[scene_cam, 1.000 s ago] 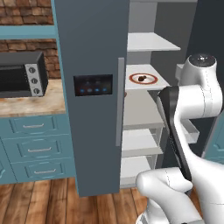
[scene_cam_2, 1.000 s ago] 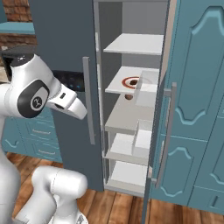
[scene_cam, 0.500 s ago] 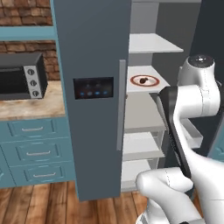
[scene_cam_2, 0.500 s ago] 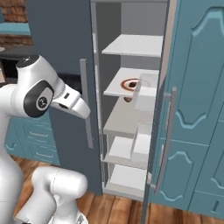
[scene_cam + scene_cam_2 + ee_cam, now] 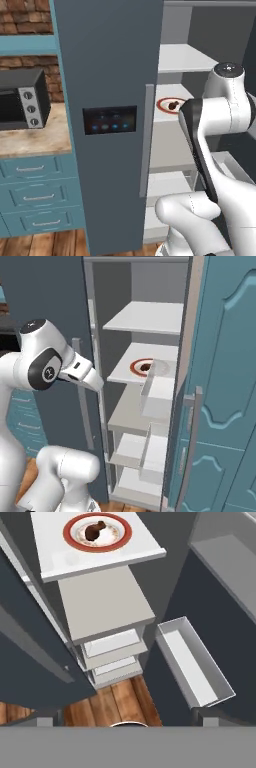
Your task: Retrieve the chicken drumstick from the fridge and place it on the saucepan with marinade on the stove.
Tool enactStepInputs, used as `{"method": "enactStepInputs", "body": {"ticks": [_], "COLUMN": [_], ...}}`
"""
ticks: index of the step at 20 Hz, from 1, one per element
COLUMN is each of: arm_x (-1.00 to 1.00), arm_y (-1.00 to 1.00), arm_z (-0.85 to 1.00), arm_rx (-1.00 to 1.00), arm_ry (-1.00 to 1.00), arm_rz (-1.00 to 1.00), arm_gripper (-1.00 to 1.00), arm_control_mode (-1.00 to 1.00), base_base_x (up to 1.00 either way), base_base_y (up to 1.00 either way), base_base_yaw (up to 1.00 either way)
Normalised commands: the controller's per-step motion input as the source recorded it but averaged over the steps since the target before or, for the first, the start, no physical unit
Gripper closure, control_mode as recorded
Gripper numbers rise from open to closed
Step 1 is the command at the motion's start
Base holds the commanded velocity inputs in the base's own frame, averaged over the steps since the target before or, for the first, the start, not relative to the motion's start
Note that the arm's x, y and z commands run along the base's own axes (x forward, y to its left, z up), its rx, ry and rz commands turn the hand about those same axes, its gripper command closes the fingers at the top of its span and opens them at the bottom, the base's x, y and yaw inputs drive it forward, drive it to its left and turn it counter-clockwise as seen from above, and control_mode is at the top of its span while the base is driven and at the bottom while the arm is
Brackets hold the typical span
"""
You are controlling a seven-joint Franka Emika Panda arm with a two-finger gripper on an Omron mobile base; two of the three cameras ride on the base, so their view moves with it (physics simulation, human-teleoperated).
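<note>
Fingers spread wide, holding nothing. One chicken drumstick (image 5: pixel 95 531) lies on one red-rimmed plate (image 5: pixel 125 532), on a shelf (image 5: pixel 145 554) inside the open fridge (image 5: pixel 107 75) — well apart from the hand. Since a second ago the base has driven closer; the fridge looms larger — reaching in looks next. One microwave (image 5: pixel 22 97) sits on the counter (image 5: pixel 30 142).
</note>
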Motion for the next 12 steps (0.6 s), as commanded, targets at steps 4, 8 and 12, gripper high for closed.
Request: {"method": "enactStepInputs", "body": {"ticks": [4,8,12], "arm_x": [0.00,0.00,0.00], "arm_y": [0.00,0.00,0.00], "arm_z": [0.00,0.00,0.00], "arm_rx": [0.00,0.00,0.00], "arm_ry": [0.00,0.00,0.00], "arm_rz": [0.00,0.00,0.00], "arm_gripper": [-1.00,-1.00,-1.00], "arm_control_mode": [1.00,1.00,1.00], "base_base_x": [0.61,0.52,0.20], "base_base_y": [-0.32,-0.42,-0.58], "base_base_yaw": [0.00,0.00,0.02]}}
